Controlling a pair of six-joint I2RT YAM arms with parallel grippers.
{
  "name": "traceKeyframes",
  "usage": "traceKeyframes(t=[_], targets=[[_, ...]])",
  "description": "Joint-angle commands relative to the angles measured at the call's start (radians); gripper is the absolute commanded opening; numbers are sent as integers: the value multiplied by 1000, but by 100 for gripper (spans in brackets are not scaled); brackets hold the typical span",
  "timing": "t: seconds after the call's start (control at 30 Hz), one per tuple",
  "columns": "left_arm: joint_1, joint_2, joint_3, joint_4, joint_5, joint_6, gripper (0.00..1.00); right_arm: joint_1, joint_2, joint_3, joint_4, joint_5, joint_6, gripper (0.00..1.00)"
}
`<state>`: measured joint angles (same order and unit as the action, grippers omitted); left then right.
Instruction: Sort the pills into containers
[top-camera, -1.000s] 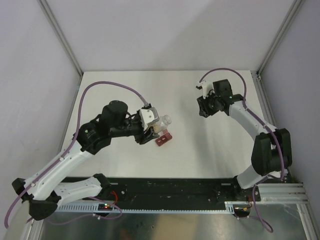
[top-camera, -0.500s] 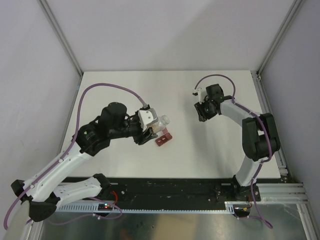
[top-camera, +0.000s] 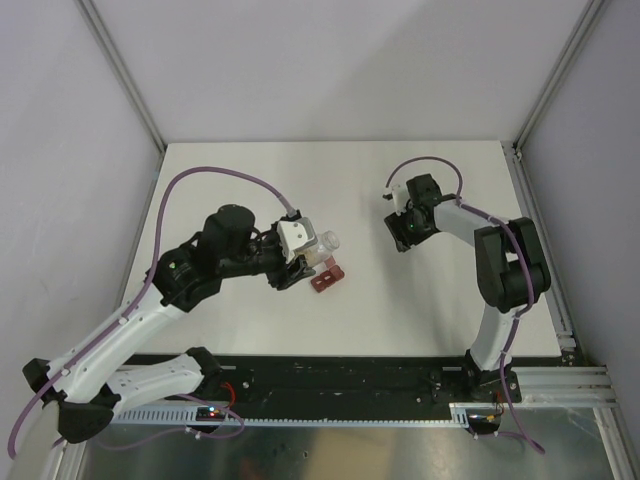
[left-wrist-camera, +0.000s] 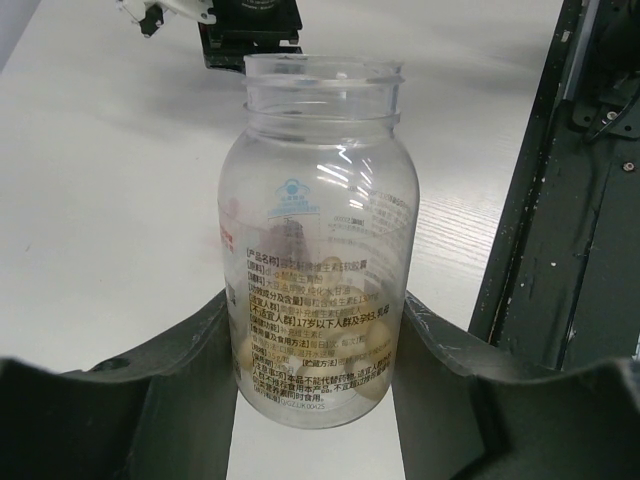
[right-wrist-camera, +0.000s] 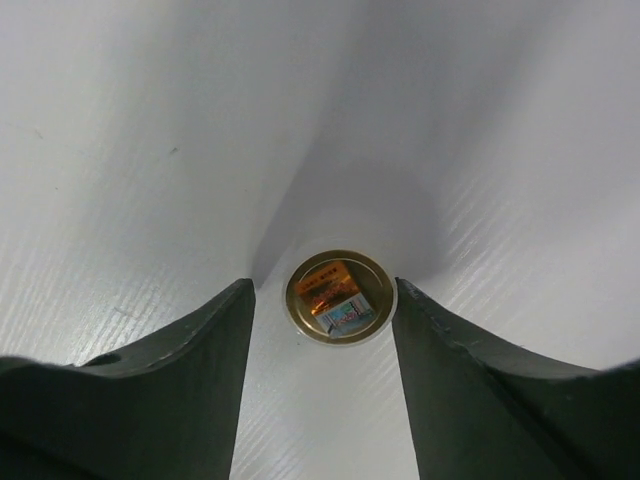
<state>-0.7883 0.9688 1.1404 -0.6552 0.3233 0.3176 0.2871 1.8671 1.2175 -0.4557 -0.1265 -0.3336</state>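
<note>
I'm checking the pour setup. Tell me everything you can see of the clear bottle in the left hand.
The clear bottle looks like see-through plastic: round shoulders, a wide threaded neck, open, no cap. Printed text covers its side. Pale yellowish pills lie at its base end. The left hand clamps it near the base between dark fingers, mouth pointing away, close by the dark red strip.

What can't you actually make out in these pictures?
- Top view: the red strip's compartments are too small, and partly covered by the left claw, to show pills.
- Left wrist view: the pills in the clear bottle blur behind its label; uncountable.
- Right wrist view: the round cap's sticker is too small to read.
- Top view: the right claw's fingers hide under its wrist.
</note>
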Motion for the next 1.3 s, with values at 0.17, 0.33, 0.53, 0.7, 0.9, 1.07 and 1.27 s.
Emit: traceKeyframes(t=[0.17,0.33,0.53,0.7,0.9,1.07,1.27], targets=[[5,-7,-9,25,-11,28,0,7,17,40,-37,3,0,71],[6,-10,-13,24,-17,30,0,14,-14,64,-68,-6,-3,76],[6,-18,-14,25,-41,27,0,65,-97,100,-102,-33,-29,80],[14,-31,-21,24,-59,22,0,131,-132,125,-129,-104,-81,81],[40,-58,-27,17,-61,16,0,217,-117,151,-118,-189,-145,82],[61,-72,-27,2,-53,19,0,251,-42,233,-147,-261,-164,83],[77,-78,-25,-15,-51,23,0,282,42,311,-162,-332,-179,86]])
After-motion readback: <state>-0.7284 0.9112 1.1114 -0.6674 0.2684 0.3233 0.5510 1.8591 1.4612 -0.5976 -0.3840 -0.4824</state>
